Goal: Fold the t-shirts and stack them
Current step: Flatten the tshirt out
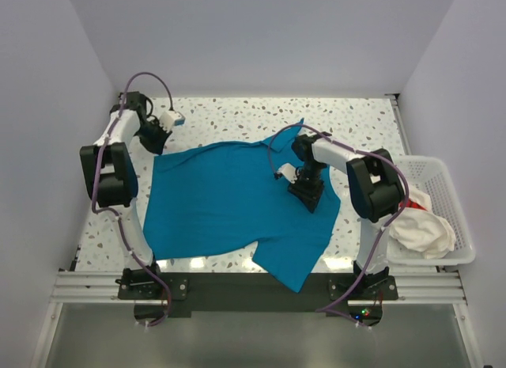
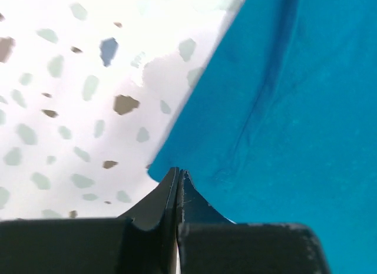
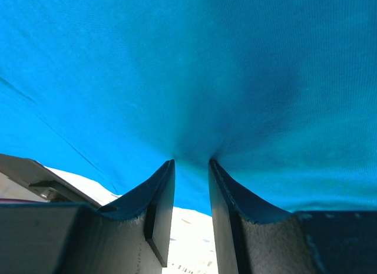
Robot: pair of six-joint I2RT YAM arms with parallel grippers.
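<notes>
The teal-blue t-shirt [image 1: 229, 202] lies spread flat on the speckled table [image 1: 237, 115]. My left gripper [image 1: 158, 145] is at its far left corner. In the left wrist view the jaws [image 2: 178, 172] are shut, and their tips are at the edge of the teal cloth [image 2: 294, 109]. My right gripper [image 1: 307, 195] stands on the shirt's right side. Its fingers [image 3: 191, 162] are a little apart, with their tips pressed into the cloth [image 3: 188, 68], which puckers between them. The white t-shirt with red marks [image 1: 423, 225] lies crumpled in the basket.
A white mesh basket [image 1: 443, 178] stands off the table's right edge beside the right arm. White walls close in the table at the back and on both sides. One corner of the teal shirt hangs over the near edge [image 1: 292, 277].
</notes>
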